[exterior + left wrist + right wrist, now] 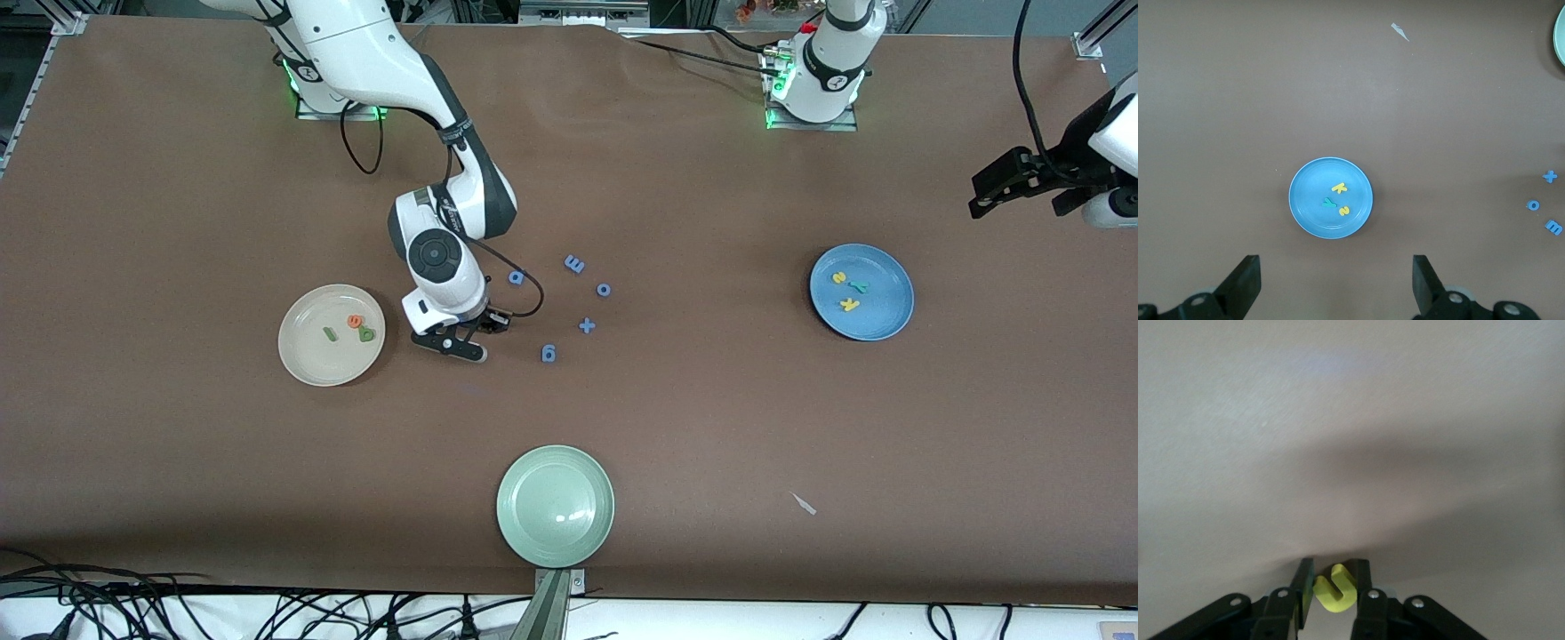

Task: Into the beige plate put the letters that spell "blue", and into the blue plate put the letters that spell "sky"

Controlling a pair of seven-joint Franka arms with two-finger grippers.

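Note:
My right gripper [458,344] is down at the table between the beige plate [302,360] and the loose blue characters. In the right wrist view its fingers press on both sides of the yellow u [1336,590]; the front view hides that letter. The beige plate holds a thin green l [330,334], an orange e [355,321] and a green b [365,334]. The blue plate [885,311] holds the yellow s [838,278], teal y [857,286] and yellow k [849,305]. My left gripper [1336,283] waits open and empty, high beside the blue plate [1308,207].
Blue characters lie between the two plates: p [516,277], m [574,264], o [604,289], + [587,325], g [548,354]. A pale green plate [556,505] sits near the front edge. A small pale scrap [805,504] lies toward the left arm's end.

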